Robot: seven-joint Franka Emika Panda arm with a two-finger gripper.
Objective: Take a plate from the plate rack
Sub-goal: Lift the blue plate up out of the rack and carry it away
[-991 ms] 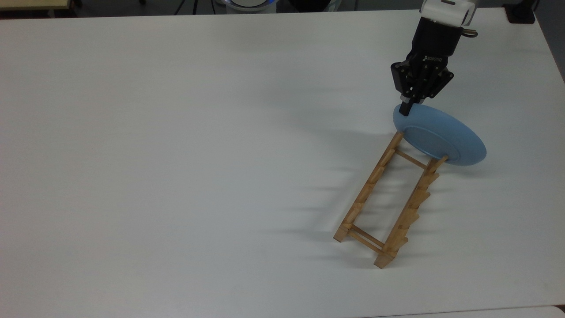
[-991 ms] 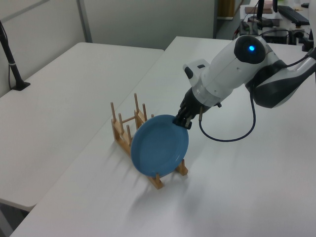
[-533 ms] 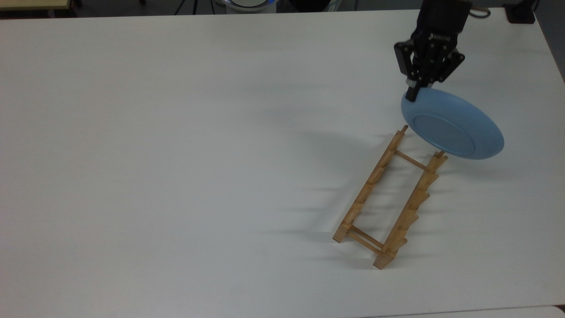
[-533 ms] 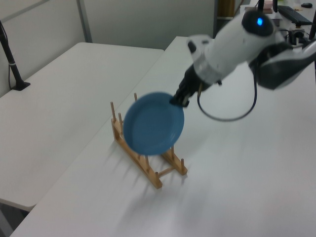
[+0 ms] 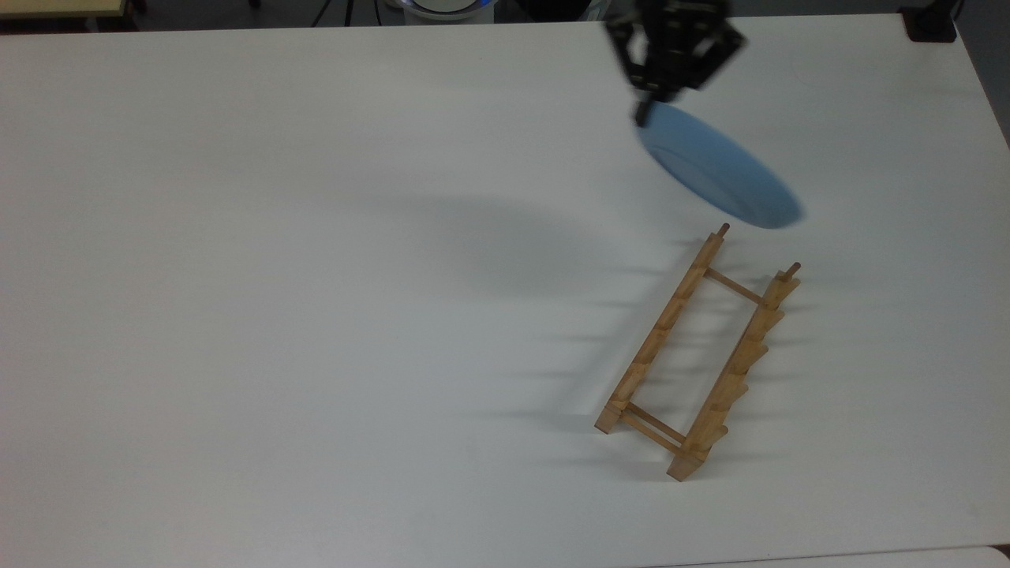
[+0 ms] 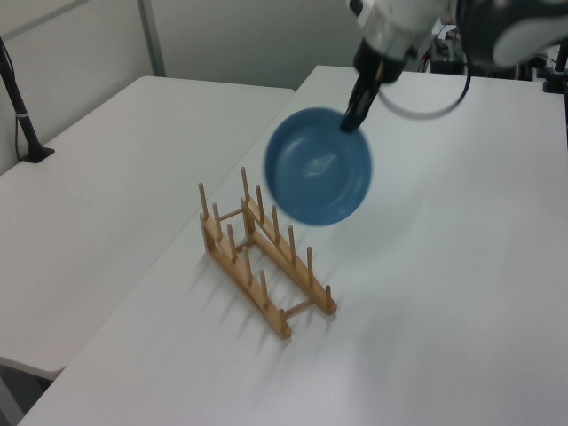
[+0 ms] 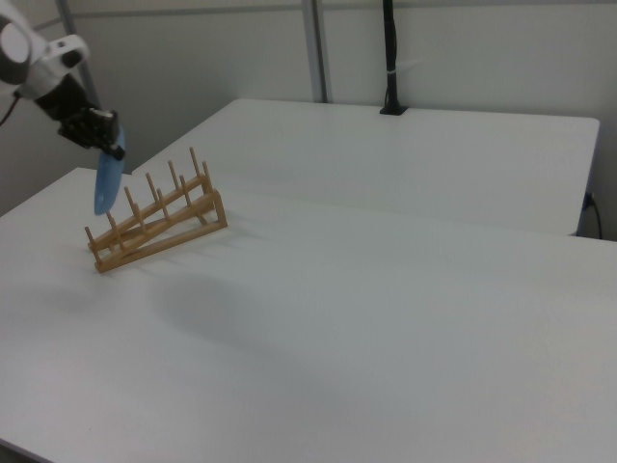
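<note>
Since the earlier frame, the plate has been lifted clear of the plate rack.
The gripper is clamped on the plate's upper rim; the plate is held in the air above the table, apart from the rack's pegs.

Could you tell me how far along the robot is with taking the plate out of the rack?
Done: the plate is out of the plate rack and hangs in the air clear of the pegs, and the rack's slots are bare. In hand: the gripper clamps the plate's upper rim. Left: carrying it off or setting it down, if that is wanted.
</note>
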